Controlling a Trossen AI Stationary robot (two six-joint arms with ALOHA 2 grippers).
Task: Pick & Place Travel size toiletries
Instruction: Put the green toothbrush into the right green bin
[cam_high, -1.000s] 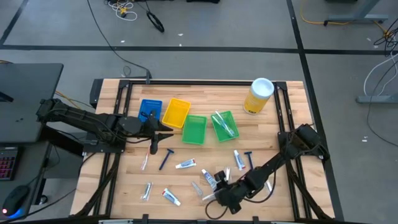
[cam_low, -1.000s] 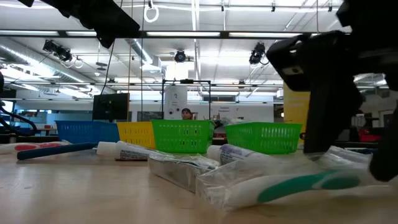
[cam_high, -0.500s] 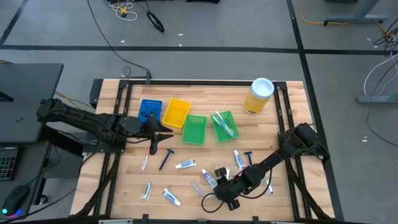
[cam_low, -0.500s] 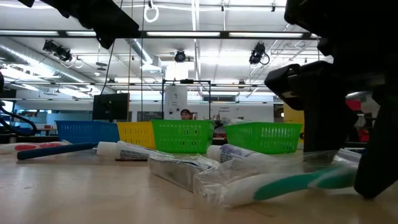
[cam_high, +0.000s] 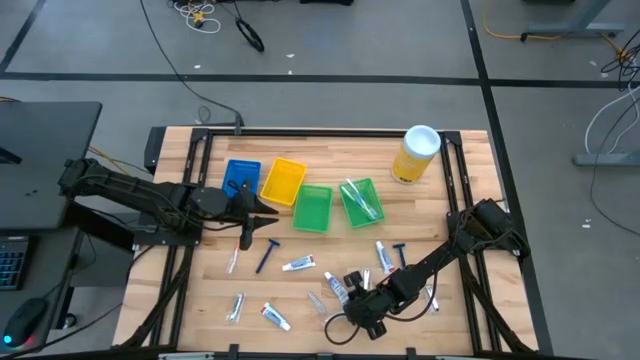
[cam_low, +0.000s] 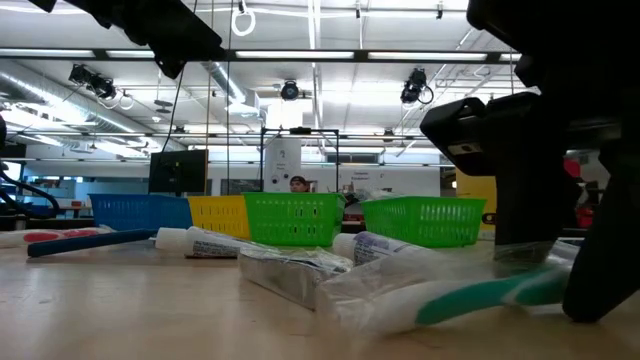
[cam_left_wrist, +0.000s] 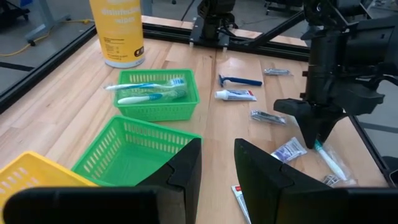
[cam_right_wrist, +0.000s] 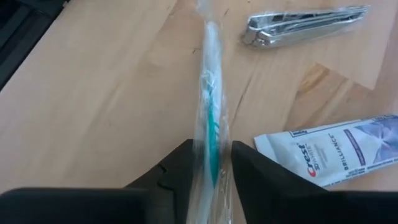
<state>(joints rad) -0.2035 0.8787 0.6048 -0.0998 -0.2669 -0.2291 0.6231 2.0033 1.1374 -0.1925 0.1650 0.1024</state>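
My right gripper (cam_high: 358, 312) is down near the table's near edge, closing around a clear-wrapped toothbrush with a green handle (cam_right_wrist: 209, 93), which also shows in the low view (cam_low: 450, 298). My left gripper (cam_high: 268, 213) hangs open and empty beside the blue bin (cam_high: 240, 176). White toothpaste tubes (cam_high: 298, 264), dark blue razors (cam_high: 265, 257) and small silvery packets (cam_high: 237, 306) lie flat on the wood. A Crest tube (cam_right_wrist: 323, 152) and a silvery piece (cam_right_wrist: 298, 28) lie next to the wrapped toothbrush with the green handle. My right gripper has the wrapped toothbrush between its two fingers, not yet shut on it, at the green handle (cam_right_wrist: 211, 140). The fingers (cam_right_wrist: 177, 171) come from above and lie across the toothbrush. The toothbrush lies nearly flat, and its free end (cam_low: 365, 305) is on the table.
A yellow bin (cam_high: 283, 180) and two green bins (cam_high: 312, 208) stand in a row beside the blue one. The right-hand green bin (cam_high: 360, 200) holds wrapped toothbrushes. A tall yellow canister with a white lid (cam_high: 415, 153) stands at the far right. Black frame rails (cam_high: 460, 200) edge the table.
My right gripper has moved a little down, settling over the wrapped toothbrush. The toothbrush's handle end, between the fingers, has stayed on the table, like its other end.
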